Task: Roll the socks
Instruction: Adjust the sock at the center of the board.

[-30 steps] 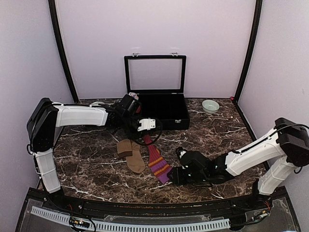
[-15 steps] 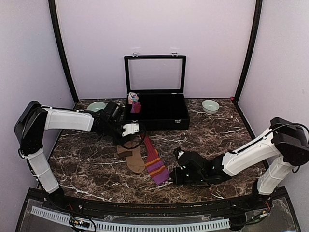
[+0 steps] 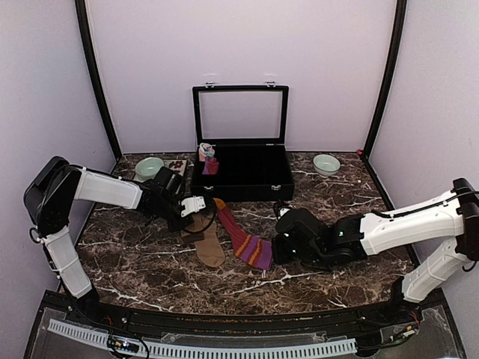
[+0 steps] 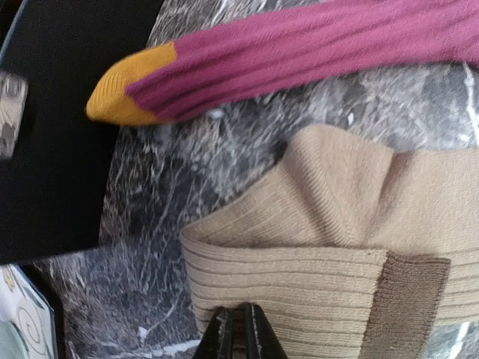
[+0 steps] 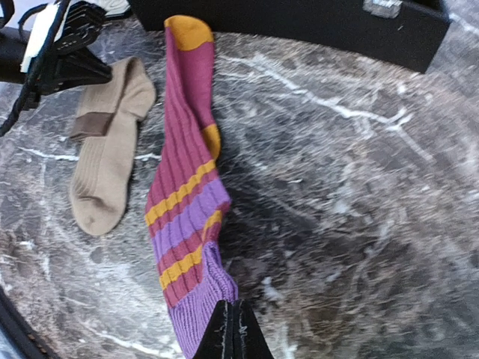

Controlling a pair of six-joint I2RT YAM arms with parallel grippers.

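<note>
- socks from above: two, tan sock (image 3: pixel 209 247) just beside maroon sock (image 3: pixel 238 235), lying on marble table (image 3: pixel 142 258); one black case (image 3: pixel 241 181), two bowls (image 3: pixel 149 166) behind; both arms stretched low, reaching inward.
- left wrist: left gripper (image 4: pixel 239 333) slightly open, tips against tan sock's folded end.
- right wrist: right gripper (image 5: pixel 232 329) clamped on maroon sock's purple cuff.
</note>
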